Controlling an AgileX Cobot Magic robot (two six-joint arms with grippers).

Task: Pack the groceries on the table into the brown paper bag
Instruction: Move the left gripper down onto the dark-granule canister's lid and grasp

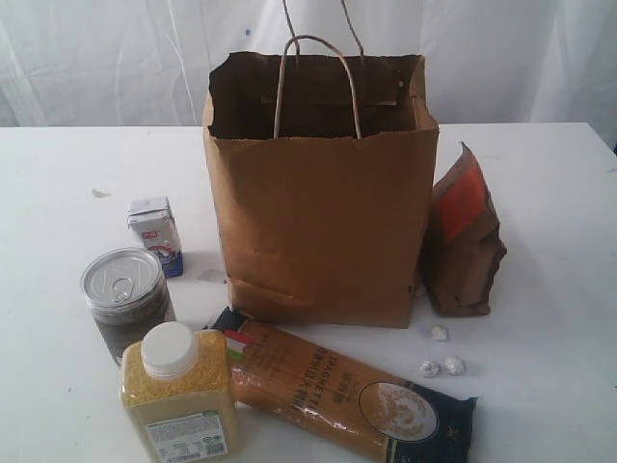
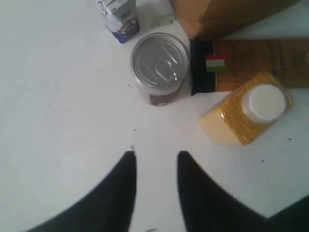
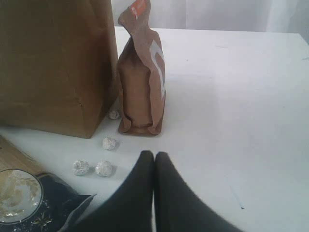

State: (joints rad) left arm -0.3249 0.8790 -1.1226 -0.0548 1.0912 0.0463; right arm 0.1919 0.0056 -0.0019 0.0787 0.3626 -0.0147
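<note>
Packing appears to be at its very start: five groceries are seen outside the brown paper bag (image 1: 318, 222), which stands upright and open-mouthed on the tabletop (image 1: 549, 386). The left hand (image 2: 156, 157) is held above bare tabletop with its fingers parted by a narrow gap and nothing between them. The pull-tab tin (image 2: 159, 65) lies directly ahead of it, so a first pick of the tin is judged to be the step in hand. The right hand (image 3: 154, 155) is pressed fully closed and empty, and is pointed towards the brown-orange pouch (image 3: 141, 77), which stands upright just beside the bag's right wall.

For the next move, a wider spread of the left fingers would be needed before the tin's round body could be straddled. A lift clear of the bag's rim and twisted handles would then be called for.

The small milk carton (image 1: 156, 234) is found off the bag's front left corner, with the tin further out from the bag. The yellow-grain bottle (image 1: 181, 395) is further out again. The long spaghetti pack (image 1: 337, 391) lies flat along the bag's front base, its end just beside the tin and close against the bottle, so little room is left for a finger on that side. Small foil balls (image 1: 441, 367) are scattered off the bag's front right corner. No glass jar is seen in any view.
</note>
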